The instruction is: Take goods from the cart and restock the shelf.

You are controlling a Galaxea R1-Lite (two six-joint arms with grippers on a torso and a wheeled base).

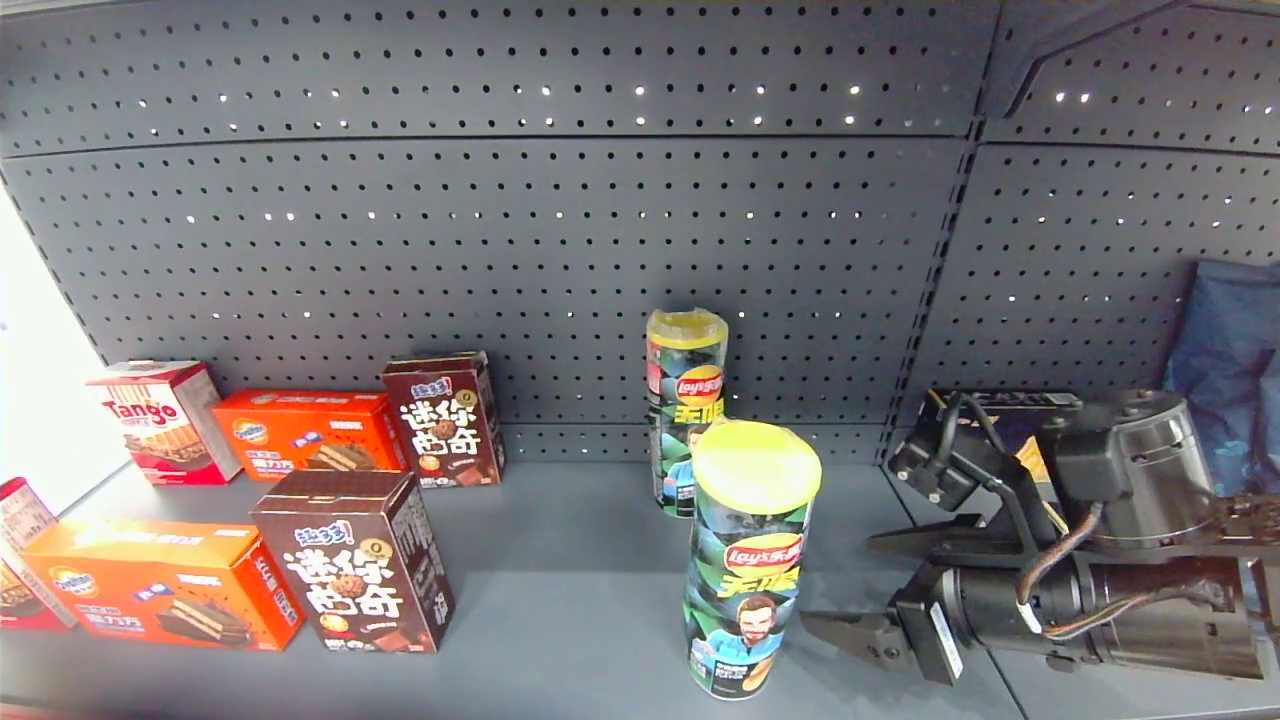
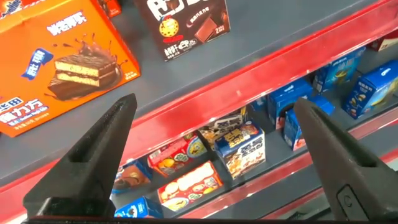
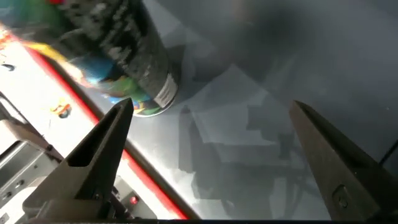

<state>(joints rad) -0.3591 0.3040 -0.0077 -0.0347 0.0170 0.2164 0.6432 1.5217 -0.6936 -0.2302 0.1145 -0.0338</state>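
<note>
Two tall chip cans with yellow lids stand on the grey shelf (image 1: 560, 600): the front can (image 1: 750, 560) near the shelf's front edge and the back can (image 1: 685, 410) close to the pegboard. My right gripper (image 1: 845, 588) hovers open just right of the front can, apart from it and holding nothing. The right wrist view has that can (image 3: 134, 62) beyond the open right gripper (image 3: 208, 155). My left gripper (image 2: 211, 155) is open and empty over the shelf's red front edge (image 2: 249, 87), near an orange box (image 2: 56, 62).
On the shelf's left stand two red-white wafer boxes (image 1: 165, 420), two orange boxes (image 1: 305, 430) (image 1: 165, 595) and two brown cookie boxes (image 1: 445, 420) (image 1: 355, 575). A blue bag (image 1: 1230, 370) sits far right. Lower shelves (image 2: 242, 149) hold several small boxes.
</note>
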